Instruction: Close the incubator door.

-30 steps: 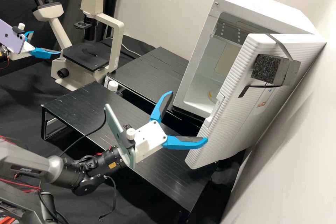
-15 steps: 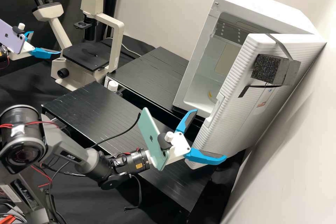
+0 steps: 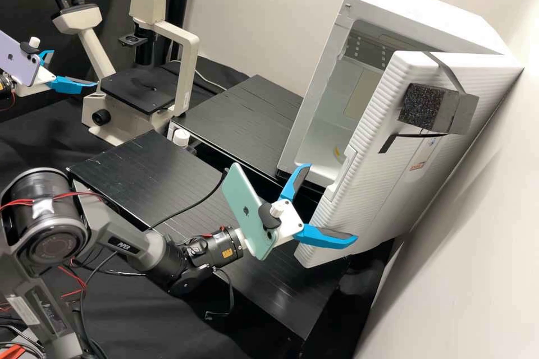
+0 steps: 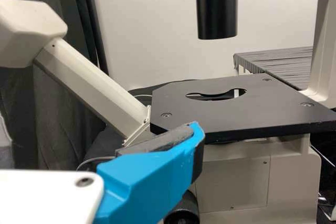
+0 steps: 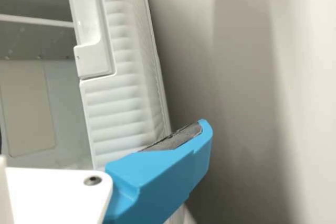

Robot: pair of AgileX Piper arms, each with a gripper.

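Incubator door (image 3: 370, 202) has swung slightly to left; its edge is between right gripper (image 3: 331, 202) fingers, standing wide apart.

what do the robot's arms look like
Right arm: dark grey, black joints, red wires, black cable, yellow label. The left tool and right tool have white bodies and blue fingers with dark grey pads; a purple phone by the left, green phone by the right.

In the foreground of the frame, a blue finger (image 4: 147, 182) juts before a microscope (image 4: 236, 177), its black stage (image 4: 262, 114) sitting mid-frame, a pale wall (image 4: 147, 24) behind.
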